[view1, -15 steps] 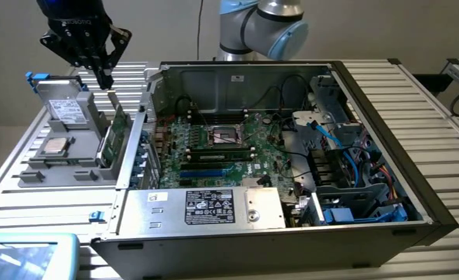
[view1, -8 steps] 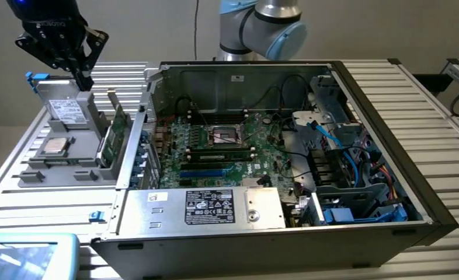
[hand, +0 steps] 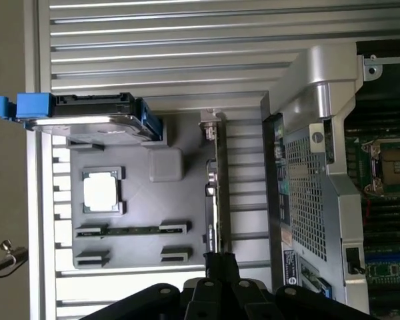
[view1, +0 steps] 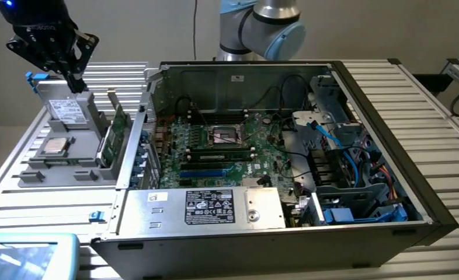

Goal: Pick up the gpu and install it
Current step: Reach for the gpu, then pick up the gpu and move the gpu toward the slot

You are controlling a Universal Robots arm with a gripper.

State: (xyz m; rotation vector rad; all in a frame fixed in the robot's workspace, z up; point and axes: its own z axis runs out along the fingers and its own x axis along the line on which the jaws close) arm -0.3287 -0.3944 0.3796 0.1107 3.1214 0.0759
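The arm's dark fingers (view1: 77, 81) (hand: 215, 268) are pressed fully together, holding nothing, and hang above a grey tray (view1: 62, 166) on the slatted counter (view1: 35, 204). The gpu (view1: 118, 131) (hand: 213, 193) stands on edge in the tray, on the side nearest the open computer case (view1: 237, 76); in the wrist view the fingertips sit over one end of it. A hard drive (view1: 66, 109) also stands in the tray, and a green motherboard (view1: 268, 157) lies inside the case.

An open computer case (view1: 237, 79) stands mid-worktop (view1: 436, 102), showing its green motherboard (view1: 268, 157), a silver power supply (view1: 214, 207) and blue cables (view1: 331, 137). Just beside it, toward the worktop's edge on the exterior view's left, a grey tray (view1: 66, 170) holds a hard drive (view1: 66, 109) and a processor (view1: 56, 146).
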